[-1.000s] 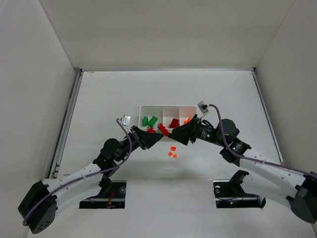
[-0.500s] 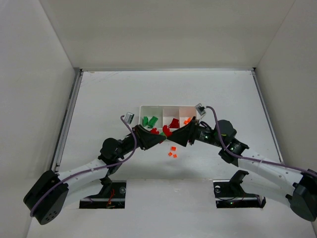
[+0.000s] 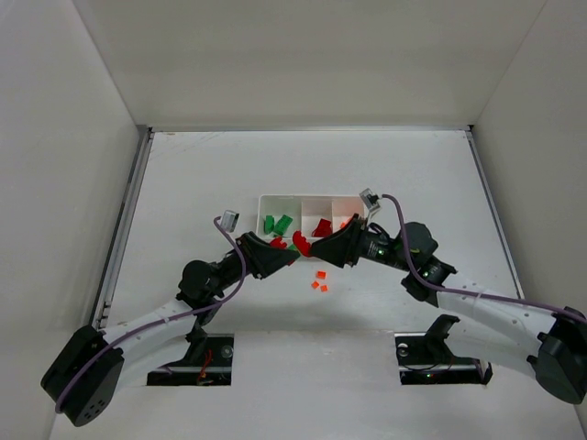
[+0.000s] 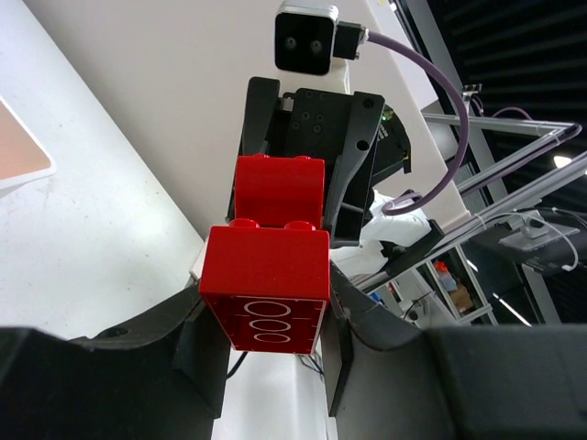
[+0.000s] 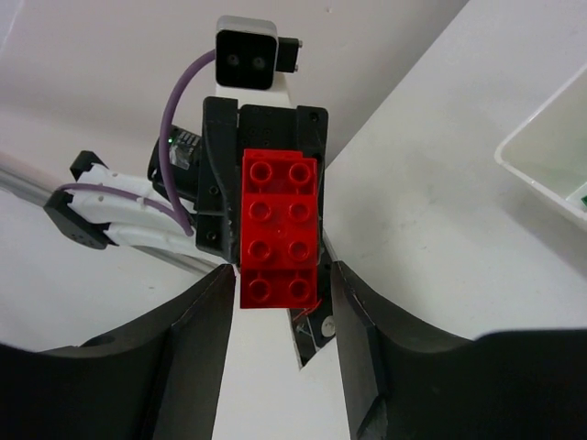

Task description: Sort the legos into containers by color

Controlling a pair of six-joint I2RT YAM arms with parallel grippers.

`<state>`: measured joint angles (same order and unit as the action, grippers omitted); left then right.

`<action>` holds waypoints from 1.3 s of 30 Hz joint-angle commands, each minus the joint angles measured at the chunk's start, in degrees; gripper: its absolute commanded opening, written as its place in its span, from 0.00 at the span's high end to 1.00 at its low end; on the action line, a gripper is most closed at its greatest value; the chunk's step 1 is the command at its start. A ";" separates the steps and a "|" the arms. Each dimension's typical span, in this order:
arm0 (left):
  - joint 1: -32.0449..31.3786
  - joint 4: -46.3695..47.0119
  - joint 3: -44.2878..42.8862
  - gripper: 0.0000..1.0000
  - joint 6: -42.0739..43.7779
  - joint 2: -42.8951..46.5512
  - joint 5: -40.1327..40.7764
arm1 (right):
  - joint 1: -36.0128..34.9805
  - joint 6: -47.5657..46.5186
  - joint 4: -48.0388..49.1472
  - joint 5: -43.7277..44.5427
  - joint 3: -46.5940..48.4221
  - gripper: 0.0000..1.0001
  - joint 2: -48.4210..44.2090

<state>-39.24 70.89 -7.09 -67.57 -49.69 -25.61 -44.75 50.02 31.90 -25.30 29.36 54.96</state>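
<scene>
Two joined red legos (image 3: 301, 241) hang above the table between my two grippers, just in front of the white tray (image 3: 264, 198). My left gripper (image 3: 287, 251) is shut on the near brick (image 4: 266, 289) in the left wrist view. My right gripper (image 3: 319, 249) is closing around the other brick (image 4: 280, 188), which shows stud side up in the right wrist view (image 5: 280, 229). The tray holds green legos (image 3: 278, 223) in its left compartment, a red lego (image 3: 322, 226) in the middle and an orange piece (image 3: 347, 222) on the right. Three orange pieces (image 3: 318, 280) lie on the table.
A red lego (image 3: 278, 242) and a green lego (image 3: 294, 246) show by the tray's front edge, held up in my left gripper. A tray corner shows in the left wrist view (image 4: 14, 151) and in the right wrist view (image 5: 550, 151). White walls enclose the table.
My left gripper stays shut on the red legos while my right gripper is still closing. The pair moved slightly toward the tray and came back; the left wrist shifted a little left.
</scene>
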 commanded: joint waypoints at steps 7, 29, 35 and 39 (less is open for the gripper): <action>0.53 5.05 0.15 0.75 -0.02 0.74 -1.03 | -1.96 0.96 5.80 -1.86 2.72 0.42 4.89; 6.77 -1.63 5.07 0.77 0.07 6.79 -2.17 | 5.25 -4.49 -10.79 17.72 5.43 0.67 8.21; 8.52 -11.72 3.14 0.77 0.07 11.89 -0.59 | 5.16 -5.46 -18.62 28.63 12.90 0.67 18.15; 10.81 -19.90 2.61 0.76 0.69 14.18 1.25 | 4.90 -7.12 -21.61 32.23 16.95 0.64 21.32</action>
<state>-29.82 56.23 -2.85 -67.57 -37.06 -25.56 -39.77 45.34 12.21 0.86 41.41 75.90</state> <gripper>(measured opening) 0.337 0.427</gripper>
